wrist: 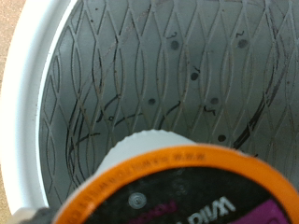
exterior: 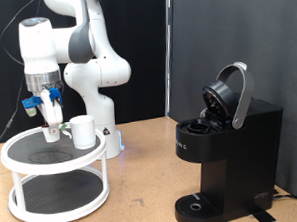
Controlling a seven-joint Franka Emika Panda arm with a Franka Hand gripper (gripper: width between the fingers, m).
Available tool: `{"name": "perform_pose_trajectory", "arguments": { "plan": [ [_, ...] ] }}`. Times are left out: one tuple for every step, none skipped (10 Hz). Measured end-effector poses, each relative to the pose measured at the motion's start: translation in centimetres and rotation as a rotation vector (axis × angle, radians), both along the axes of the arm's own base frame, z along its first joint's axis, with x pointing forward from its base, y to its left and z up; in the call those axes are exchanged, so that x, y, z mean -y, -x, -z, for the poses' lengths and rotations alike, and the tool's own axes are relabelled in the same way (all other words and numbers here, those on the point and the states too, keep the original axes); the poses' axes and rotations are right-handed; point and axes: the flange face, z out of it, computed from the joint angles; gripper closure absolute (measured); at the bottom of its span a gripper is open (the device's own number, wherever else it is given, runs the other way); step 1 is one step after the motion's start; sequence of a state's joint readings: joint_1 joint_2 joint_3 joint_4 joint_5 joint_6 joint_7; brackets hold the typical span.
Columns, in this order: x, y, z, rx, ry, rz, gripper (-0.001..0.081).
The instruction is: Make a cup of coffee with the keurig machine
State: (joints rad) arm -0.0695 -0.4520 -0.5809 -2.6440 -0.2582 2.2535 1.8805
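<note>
The gripper [exterior: 52,124] hangs over the top tier of a white round two-tier stand [exterior: 20,150] at the exterior view's left. It is shut on a small white coffee pod [exterior: 51,132], held just above the dark mesh shelf. In the wrist view the pod [wrist: 187,182] fills the lower part, with an orange rim and a foil top; a fingertip shows at the lower left corner. The cup [exterior: 82,130], a small white mug, stands on the same tier just right of the gripper. The keurig machine [exterior: 236,151] stands at the right with its lid [exterior: 231,91] open.
The robot's white base [exterior: 95,79] stands behind the stand. The stand's lower tier [exterior: 55,201] shows nothing on it. Brown tabletop [exterior: 142,176] lies between the stand and the machine. A black curtain hangs behind.
</note>
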Motion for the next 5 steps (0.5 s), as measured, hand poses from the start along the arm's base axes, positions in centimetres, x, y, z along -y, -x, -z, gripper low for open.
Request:
{"name": "perform_pose_trajectory", "arguments": {
  "plan": [
    [-0.2,-0.1,0.0,0.007,-0.017,0.011,0.0365],
    [-0.6,-0.4,-0.1,0.021,-0.050,0.028,0.0365],
    [-1.2,-0.9,-0.3,0.037,-0.092,0.044,0.0365],
    [-2.1,-1.5,-0.9,0.042,-0.136,0.050,0.0365],
    [-2.9,-2.3,-1.6,0.048,-0.177,0.053,0.0365]
  ]
}}
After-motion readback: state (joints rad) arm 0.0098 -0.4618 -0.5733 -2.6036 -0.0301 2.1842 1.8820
